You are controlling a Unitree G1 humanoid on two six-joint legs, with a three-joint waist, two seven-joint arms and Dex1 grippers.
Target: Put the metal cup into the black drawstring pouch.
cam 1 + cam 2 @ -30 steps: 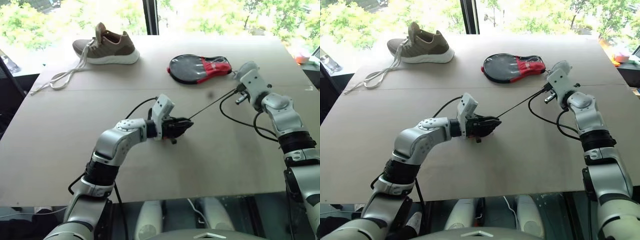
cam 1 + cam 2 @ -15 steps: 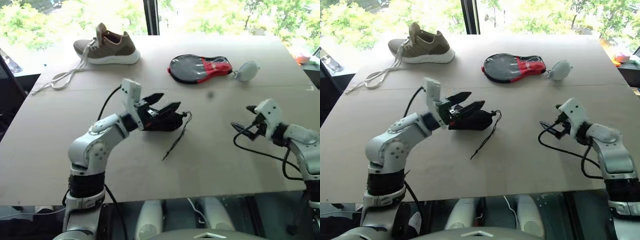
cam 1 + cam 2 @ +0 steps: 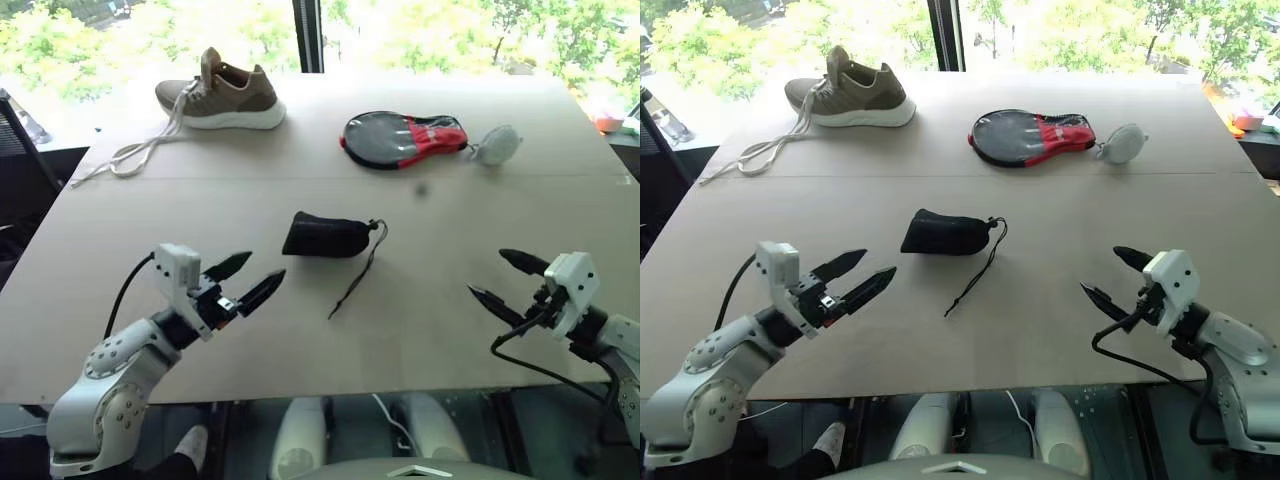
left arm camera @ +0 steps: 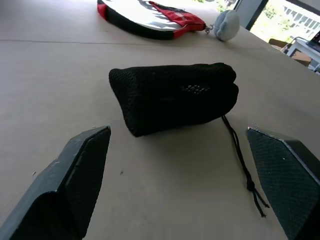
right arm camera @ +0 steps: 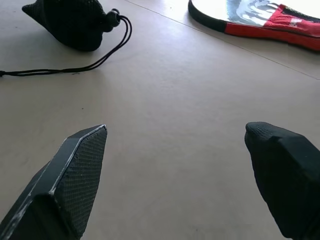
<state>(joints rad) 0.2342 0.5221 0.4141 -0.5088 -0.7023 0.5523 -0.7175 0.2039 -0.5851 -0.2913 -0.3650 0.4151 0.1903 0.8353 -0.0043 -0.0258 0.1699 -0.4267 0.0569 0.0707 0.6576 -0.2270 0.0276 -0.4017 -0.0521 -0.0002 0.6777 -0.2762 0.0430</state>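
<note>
- Black drawstring pouch (image 3: 325,236) lies on its side at the centre of the desk (image 3: 150,220) in the head views, its mouth cinched toward frame right and its thin cord (image 3: 355,280) trailing down and left across the bare surface.
- It looks full and rounded rather than flat; I judge the metal cup is likely inside, since no cup is visible on the desk, though the mesh hides whatever it contains.
- In the left wrist view the pouch (image 4: 172,97) is soft black mesh, oblong, puckered at the gathered end.
- Left gripper (image 3: 245,280), at the lower left of the frame, has its 2 fingers spread wide and holds nothing; it is well apart from the pouch.
- Right gripper (image 3: 505,280), at the lower right, also has its fingers wide and empty, well apart from the cord.
- With both arms clear and the mouth drawn shut, the task appears finished or nearly so.
- Across the top of the frame sit a shoe (image 3: 222,95), a black-and-red paddle case (image 3: 400,138) and a pale grey pouch (image 3: 497,145) just beside it, all away from the work.
</note>
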